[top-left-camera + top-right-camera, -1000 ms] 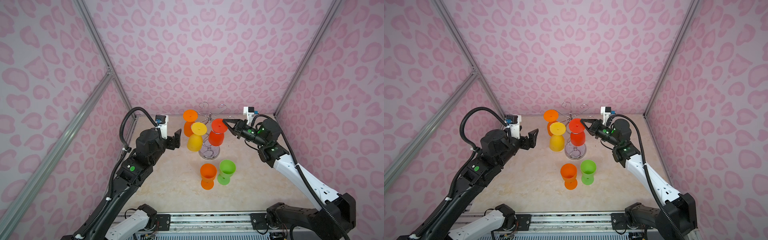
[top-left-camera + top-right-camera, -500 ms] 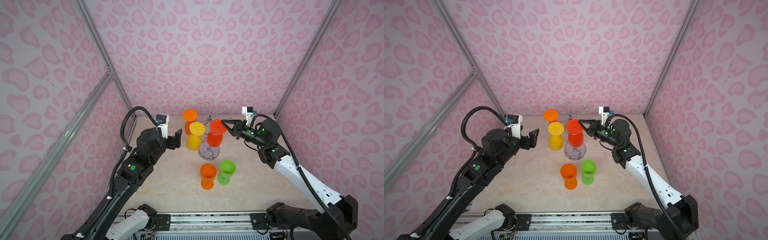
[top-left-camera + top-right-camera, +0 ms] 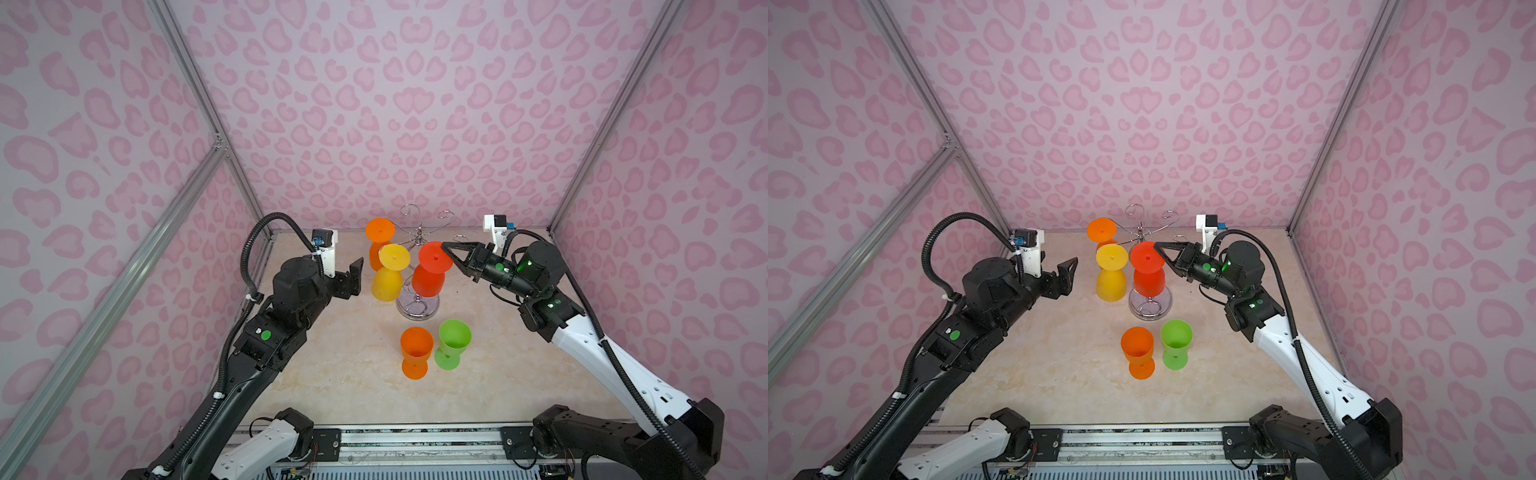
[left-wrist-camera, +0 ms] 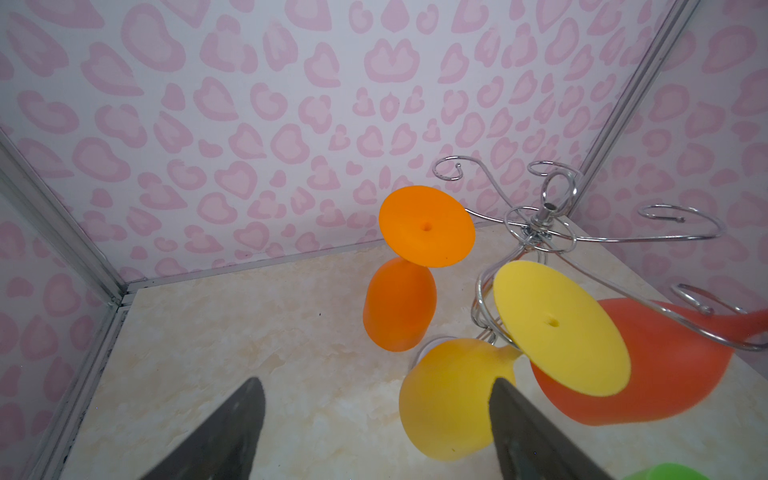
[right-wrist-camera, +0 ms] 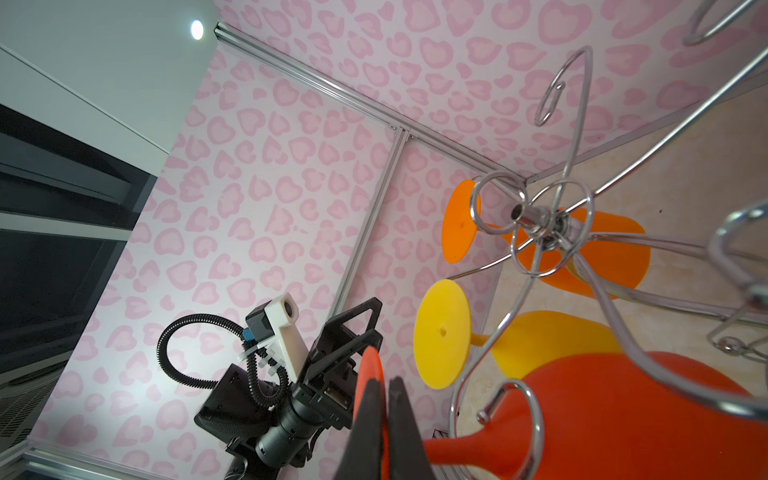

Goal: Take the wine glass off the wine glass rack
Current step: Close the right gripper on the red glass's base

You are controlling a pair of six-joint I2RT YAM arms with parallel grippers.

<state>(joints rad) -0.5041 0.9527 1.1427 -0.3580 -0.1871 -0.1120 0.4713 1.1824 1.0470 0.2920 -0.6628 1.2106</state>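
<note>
Okay so the red wine glass (image 3: 427,279) is hanging bowl-down on the near-right arm of the wine glass rack (image 3: 417,311), which sits mid-table near the back wall. Your right gripper (image 3: 445,248) is clamped onto the rim of its round foot. In the right wrist view you can see the fingertips (image 5: 370,399) pinching the thin red disc edge-on, and the stem looks like it sits inside the curled wire hook, so I'd say it isn't free yet. That's a skinny grip on a flat edge, so don't yank. My take is to slide the foot outward along the arm toward the open end of the curl, keeping the disc roughly level so it doesn't twist out of the pads, and only drop or pull away once the stem clears the wire. Watch the yellow glass (image 3: 386,282) hanging just beside it, because the two bowls are close and a sideways swing would probably knock them together. The orange glass (image 3: 379,230) at the back is farther off. Your left gripper (image 4: 376,380) is wide open and holding nothing, hovering beside the yellow one. If the rack starts tipping, that's the hand to steady it. For a landing spot, there's bare table (image 3: 353,374) near the standing orange glass (image 3: 415,349) and green glass (image 3: 453,340).
</note>
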